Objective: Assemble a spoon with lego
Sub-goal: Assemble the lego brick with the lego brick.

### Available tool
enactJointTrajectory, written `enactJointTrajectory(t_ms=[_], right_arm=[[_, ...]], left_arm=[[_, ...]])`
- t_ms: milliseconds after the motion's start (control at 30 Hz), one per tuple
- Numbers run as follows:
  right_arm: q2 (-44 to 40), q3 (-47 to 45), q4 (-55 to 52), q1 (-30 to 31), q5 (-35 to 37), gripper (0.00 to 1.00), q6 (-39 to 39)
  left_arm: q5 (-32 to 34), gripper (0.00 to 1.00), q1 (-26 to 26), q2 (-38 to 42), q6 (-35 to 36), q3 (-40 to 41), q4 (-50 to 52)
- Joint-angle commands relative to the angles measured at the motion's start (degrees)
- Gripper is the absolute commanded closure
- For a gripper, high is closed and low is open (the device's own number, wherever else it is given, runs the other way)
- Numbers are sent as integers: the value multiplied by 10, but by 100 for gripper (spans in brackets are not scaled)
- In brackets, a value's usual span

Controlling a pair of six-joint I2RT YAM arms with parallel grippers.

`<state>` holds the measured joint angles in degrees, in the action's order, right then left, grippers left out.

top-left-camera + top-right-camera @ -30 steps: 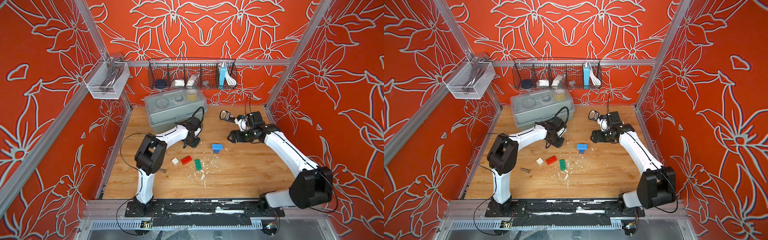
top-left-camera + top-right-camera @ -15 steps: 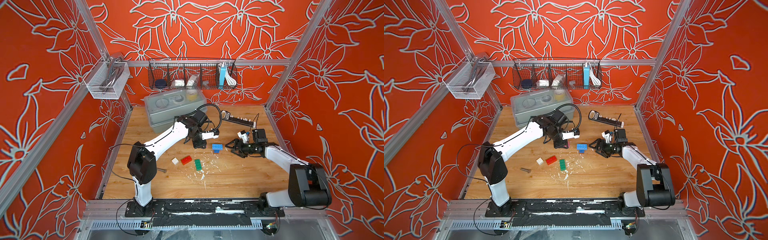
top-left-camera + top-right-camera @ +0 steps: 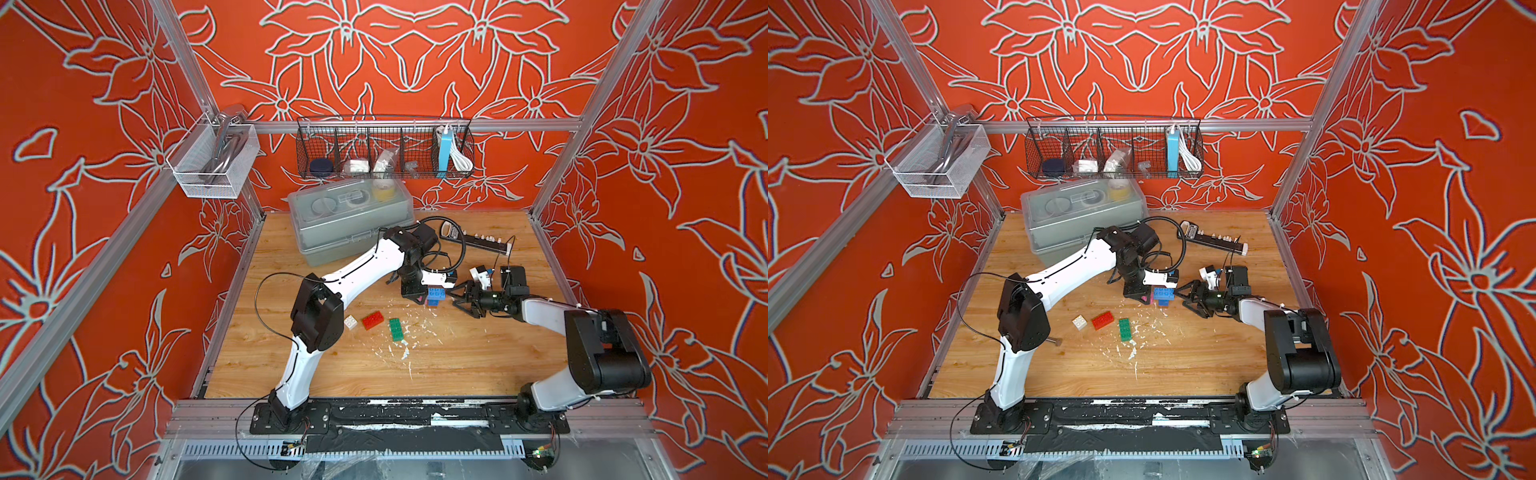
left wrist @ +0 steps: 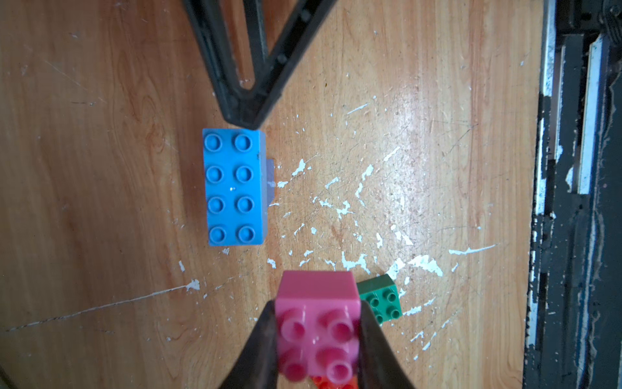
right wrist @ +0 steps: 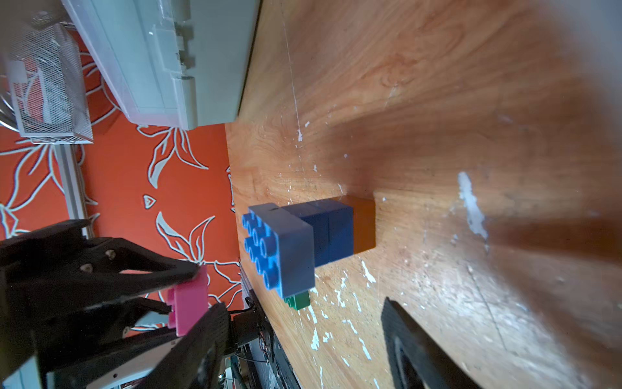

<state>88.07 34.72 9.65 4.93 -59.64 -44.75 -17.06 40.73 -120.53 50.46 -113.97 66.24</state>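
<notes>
A lego stack stands on the table: a light blue oblong brick (image 4: 234, 187) on two darker blue bricks (image 5: 328, 232) and a brown one (image 5: 365, 225). It shows mid-table in both top views (image 3: 435, 294) (image 3: 1163, 294). My left gripper (image 4: 316, 315) is shut on a pink brick (image 4: 318, 323), studs up, held above the table just left of the stack (image 3: 1147, 298). My right gripper (image 3: 457, 297) is open and turned on its side, its fingertips just right of the stack. Loose white (image 3: 350, 322), red (image 3: 372, 320) and green (image 3: 396, 329) bricks lie nearer the front.
A grey plastic box (image 3: 353, 224) sits at the back left with a power strip (image 3: 478, 241) to its right. A wire basket (image 3: 386, 149) and a mesh basket (image 3: 212, 162) hang on the walls. A grey bolt (image 3: 1054, 341) lies by the left arm. White flecks dot the wood.
My left arm has swung right from beside the grey box, carrying the pink brick to the stack. My right arm has come forward and down to the stack, its jaws narrowing a little.
</notes>
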Motion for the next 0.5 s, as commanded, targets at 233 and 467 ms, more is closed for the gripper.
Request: enactJointTrajectory(t_ms=[233, 467], right_arm=[[48, 0, 99, 25, -31, 27, -36], [73, 8, 125, 38, -35, 33, -48]], left_arm=[[34, 100, 5, -26, 22, -21, -40], [29, 100, 5, -37, 24, -24, -48]])
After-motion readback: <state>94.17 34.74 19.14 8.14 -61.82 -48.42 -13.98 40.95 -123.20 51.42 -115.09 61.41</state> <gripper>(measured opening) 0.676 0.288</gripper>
